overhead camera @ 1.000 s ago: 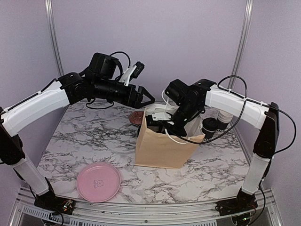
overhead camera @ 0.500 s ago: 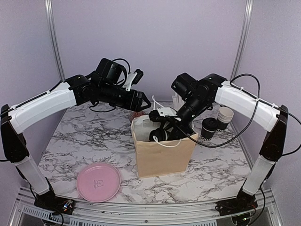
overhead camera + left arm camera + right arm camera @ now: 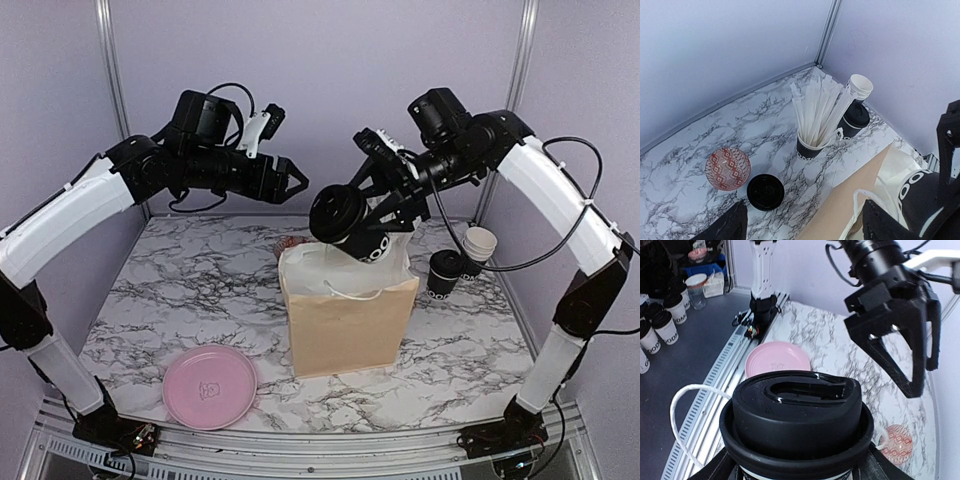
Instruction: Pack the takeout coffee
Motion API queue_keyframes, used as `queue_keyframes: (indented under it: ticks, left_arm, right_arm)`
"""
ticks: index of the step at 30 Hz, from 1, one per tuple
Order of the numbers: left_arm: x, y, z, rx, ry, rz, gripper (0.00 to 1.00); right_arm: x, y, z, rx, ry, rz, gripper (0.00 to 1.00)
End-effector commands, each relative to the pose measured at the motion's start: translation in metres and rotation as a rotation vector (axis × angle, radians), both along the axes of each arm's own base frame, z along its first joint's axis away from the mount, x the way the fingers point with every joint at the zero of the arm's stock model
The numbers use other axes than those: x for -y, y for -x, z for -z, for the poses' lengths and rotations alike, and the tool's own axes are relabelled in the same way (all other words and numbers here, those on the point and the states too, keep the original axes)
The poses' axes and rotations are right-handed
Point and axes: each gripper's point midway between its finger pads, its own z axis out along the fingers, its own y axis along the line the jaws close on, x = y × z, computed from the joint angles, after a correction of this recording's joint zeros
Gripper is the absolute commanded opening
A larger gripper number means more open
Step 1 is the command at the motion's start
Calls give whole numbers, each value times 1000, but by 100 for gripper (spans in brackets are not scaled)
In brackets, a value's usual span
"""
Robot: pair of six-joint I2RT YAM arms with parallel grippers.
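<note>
My right gripper (image 3: 383, 212) is clamped on a small black paper cup with a round black plastic lid (image 3: 340, 213). In the right wrist view its fingers press the sides just below the lid. The cup sits tilted at upper centre of the top view, lid turned toward the camera. It is in the air just above the open mouth of the brown paper bag (image 3: 350, 325), just lifted out of it. My left gripper (image 3: 293, 182) hangs left of the cup, jaws spread wide and holding nothing.

Right of the bag, a second lidded black cup (image 3: 445, 272) stands on the marble table (image 3: 180, 290), just beside a stack of unlidded paper cups (image 3: 479, 243). In the left wrist view, a loose black lid (image 3: 765, 191) lies next to a red patterned bowl (image 3: 728, 168) at lower left, with a black cup of white straws (image 3: 812, 142) at centre. A pink plate (image 3: 210, 387) lies at lower left of the top view.

I judge the packing only partly done. The held cup needs righting, lowering back into the bag and releasing, and the second lidded cup is yet to be packed. I cannot tell whether the bag already holds anything.
</note>
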Motion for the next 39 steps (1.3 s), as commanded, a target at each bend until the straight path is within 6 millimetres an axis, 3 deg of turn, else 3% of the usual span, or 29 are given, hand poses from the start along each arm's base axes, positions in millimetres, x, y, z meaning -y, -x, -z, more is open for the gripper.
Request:
queue_keyframes:
  ticks: [1,4,7,10,17,29,39]
  left_arm:
    - [-24,29,-84,195,73,73,83]
    - [-25,55,-109,263,102,167,98]
    - [-17,79,-121,343,86,257,99]
    - [0,92,-124,343,87,326,99]
    - [32,89,-93,315,-54,344,99]
    - [51,86,-68,272,-98,362,99]
    - [53,95,-57,222,-110,413,84]
  right_arm:
    - [6,-11,-49,-48,-180,-7,40]
    - [9,-20,-58,-59,-225,18,42]
    - [8,-25,-60,-71,-237,33,42]
    - [8,-26,-60,-68,-245,44,44]
    - [9,-31,-55,-34,-230,74,46]
    - [-4,-11,-37,42,-153,31,47]
    - [-5,-7,-40,52,-155,18,46]
